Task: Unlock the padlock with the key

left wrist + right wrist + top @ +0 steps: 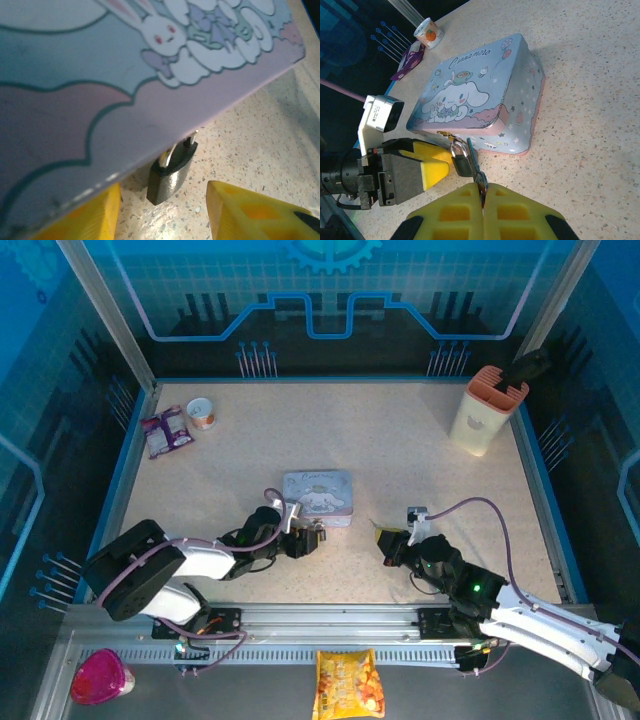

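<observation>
1. Left jaws stand released: your left gripper [162,202] has one yellow fingertip [97,215] at 9 o'clock of the padlock [172,172] and the other at 3 o'clock. You can see bare table on both sides of the lock, so neither pad touches it.
2. You find the padlock hanging at the near long edge of the tin [480,100], its shackle up under the rim and its dark body just clear of the tin wall.
3. You see the key [476,165] held well clear of the padlock's 3 o'clock side, its shaft running toward the lock. Its tip is not in the keyhole.
4. Right jaws are clenched: your right gripper [483,192] pinches the key's rounded head between its closed yellow pads, some way off at 3 o'clock of the lock.
5. For room, the tabletop [420,460] is bare from the tin's right edge out to the beige holder [485,410] at 2 o'clock. A cup [202,413] and a purple packet [165,430] sit near the far left edge, at 10 o'clock, well apart from the tin.
</observation>
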{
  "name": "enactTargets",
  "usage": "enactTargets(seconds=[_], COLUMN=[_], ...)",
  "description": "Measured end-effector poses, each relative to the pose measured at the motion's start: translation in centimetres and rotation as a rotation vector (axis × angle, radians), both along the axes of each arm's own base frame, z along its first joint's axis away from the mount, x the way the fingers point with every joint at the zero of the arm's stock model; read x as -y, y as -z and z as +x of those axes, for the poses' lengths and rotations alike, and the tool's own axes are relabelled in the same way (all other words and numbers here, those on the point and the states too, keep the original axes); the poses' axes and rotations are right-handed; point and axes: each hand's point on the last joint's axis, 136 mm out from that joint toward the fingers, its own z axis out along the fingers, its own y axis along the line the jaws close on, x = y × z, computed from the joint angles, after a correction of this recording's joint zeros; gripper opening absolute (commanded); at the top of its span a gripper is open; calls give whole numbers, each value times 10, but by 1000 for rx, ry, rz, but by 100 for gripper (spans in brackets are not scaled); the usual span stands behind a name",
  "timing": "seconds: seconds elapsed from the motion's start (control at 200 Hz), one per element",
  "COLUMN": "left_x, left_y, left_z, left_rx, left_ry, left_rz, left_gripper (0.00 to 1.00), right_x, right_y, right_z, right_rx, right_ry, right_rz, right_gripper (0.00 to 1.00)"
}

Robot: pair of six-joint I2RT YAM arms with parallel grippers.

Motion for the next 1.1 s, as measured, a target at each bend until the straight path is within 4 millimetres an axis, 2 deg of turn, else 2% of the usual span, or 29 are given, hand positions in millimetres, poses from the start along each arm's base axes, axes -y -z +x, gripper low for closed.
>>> enactTargets(seconds=[0.39,0.605,0.826,1.101], left_x=[16,24,32,38], left_y=[1,4,2,-2], left_z=[18,29,31,25], left_rx=[-25,-38,-76,-134], left_ry=[-61,-107,-118,-129], left_rz=[-44,-76,-114,-152], left_gripper=[44,28,12,5], right_x=[-2,-3,-7,-21], right_y=[-1,-3,-8,6], right_z=[1,0,1,0], right_rx=[1,3,0,-96], right_ry=[-1,-4,3,-7], right_rz=[5,16,93,142], right_gripper=[0,0,0,0])
